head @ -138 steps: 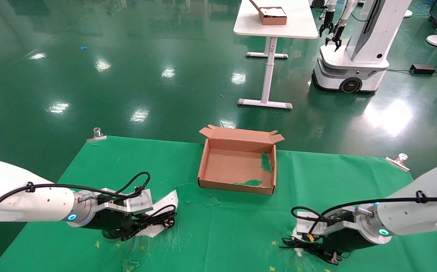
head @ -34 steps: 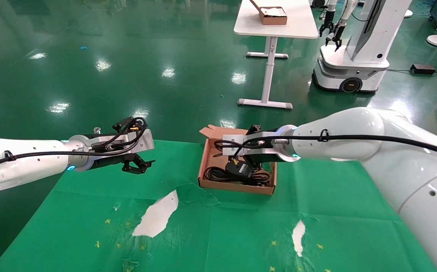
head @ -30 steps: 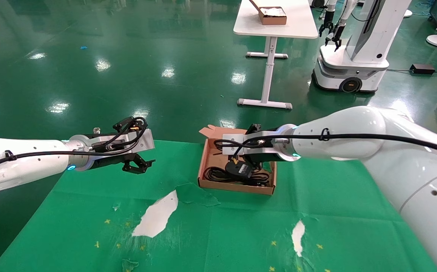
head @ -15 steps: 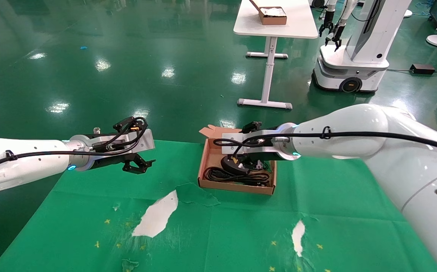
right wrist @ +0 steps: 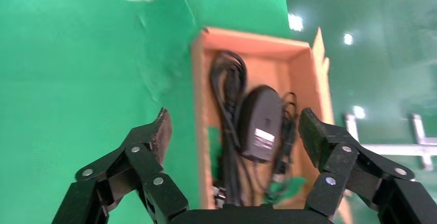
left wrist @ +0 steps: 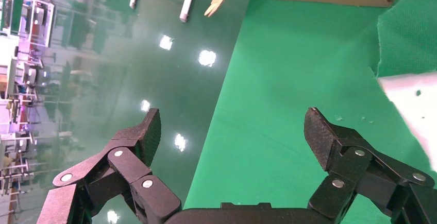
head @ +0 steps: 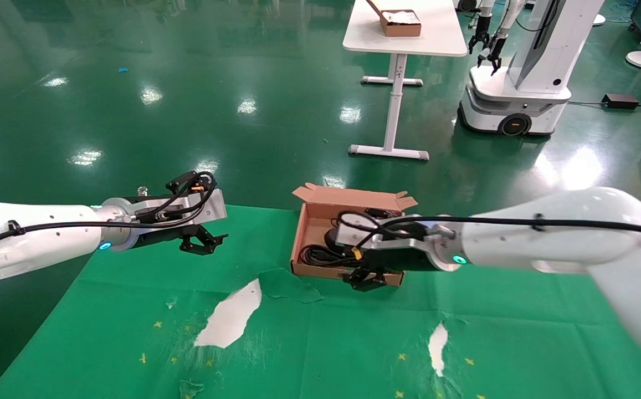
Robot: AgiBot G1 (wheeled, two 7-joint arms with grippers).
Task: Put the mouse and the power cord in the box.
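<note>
Inside the box [head: 348,206], near the far edge of the green cloth [head: 326,338], lie one mouse [right wrist: 260,122] and one power cord [right wrist: 230,126] — both already in, side by side on the cardboard floor. Two grippers show: the right gripper [head: 365,277] hovers over the box's near wall, jaws spread wide and holding nothing, while the left gripper [head: 205,244] hangs off to the left of the box, well apart from it, jaws even wider and empty. From the right wrist view the mouse's pale label patch is plain, though its writing is too blurred to read — the head view hides most of the mouse behind the right arm. Two white torn patches [head: 230,320] break the cloth.
</note>
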